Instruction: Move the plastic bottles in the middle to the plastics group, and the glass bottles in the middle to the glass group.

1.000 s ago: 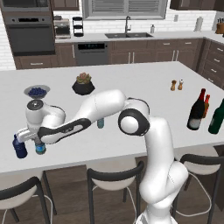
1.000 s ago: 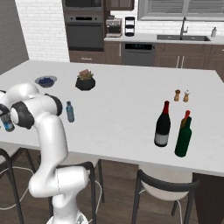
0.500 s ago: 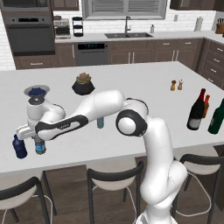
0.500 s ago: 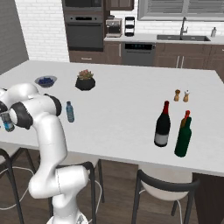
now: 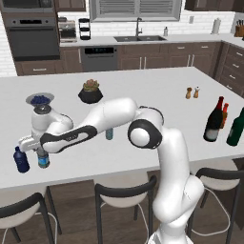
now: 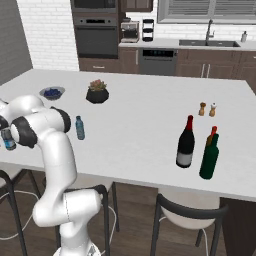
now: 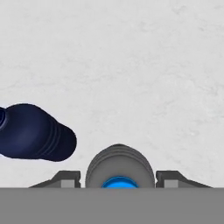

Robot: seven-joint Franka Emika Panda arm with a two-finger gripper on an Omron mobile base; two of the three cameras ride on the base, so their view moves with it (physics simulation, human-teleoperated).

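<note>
My gripper [image 5: 42, 153] is at the counter's near left corner, open around a clear plastic bottle [image 5: 43, 160] that stands upright on the counter. In the hand view its blue cap and ribbed shoulder [image 7: 120, 168] sit between the fingertips [image 7: 65, 179]. The navy-blue bottle [image 5: 20, 160] of the plastics group stands just left of it, apart [image 7: 35, 131]. A second plastic bottle [image 5: 109, 134] [image 6: 79, 128] stands mid-counter, partly behind my arm. The wine bottle [image 5: 214, 120] [image 6: 186, 143] stands at the right beside the brown bottle [image 5: 224, 115] and green bottle [image 5: 236, 127].
A bowl of blueberries [image 5: 40, 99] and a potted plant [image 5: 90, 91] stand at the back left. Salt and pepper shakers [image 5: 192, 92] stand at the back right. Stools [image 5: 125, 195] line the counter's near edge, close below the released bottle.
The hand has risen slightly at the left corner, leaving the bottle standing on the counter. The other bottles have not moved.
</note>
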